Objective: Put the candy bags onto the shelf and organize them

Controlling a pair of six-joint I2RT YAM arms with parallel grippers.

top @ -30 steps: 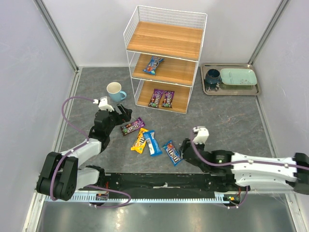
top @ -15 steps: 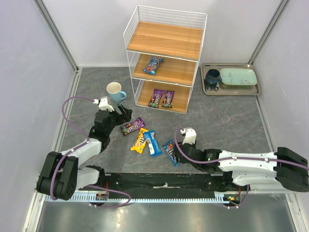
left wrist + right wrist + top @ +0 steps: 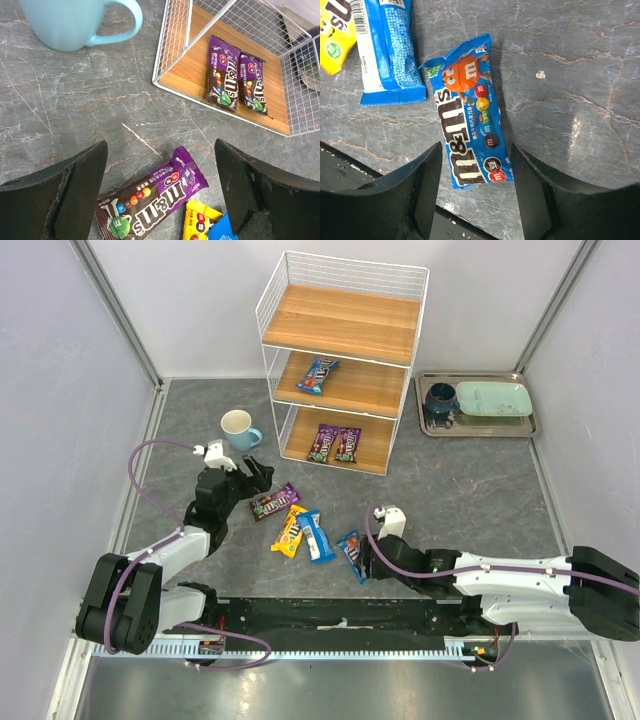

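The white wire shelf (image 3: 342, 360) stands at the back. A blue bag (image 3: 318, 374) lies on its middle board, two purple bags (image 3: 335, 443) on its bottom board (image 3: 197, 80). On the floor lie a purple bag (image 3: 274, 501) (image 3: 150, 200), a yellow bag (image 3: 289, 530), a blue bag (image 3: 317, 535) and another blue bag (image 3: 355, 556) (image 3: 470, 127). My left gripper (image 3: 257, 478) (image 3: 160, 200) is open over the floor purple bag. My right gripper (image 3: 366, 562) (image 3: 476, 195) is open, its jaws on either side of the near end of the blue bag.
A light blue cup (image 3: 239, 428) (image 3: 75, 22) stands left of the shelf. A metal tray (image 3: 477, 405) with a dark cup and a green plate sits at the back right. Walls close both sides.
My right arm has swung left, bringing its open gripper from right of the blue bag to over it. The left arm has not moved.
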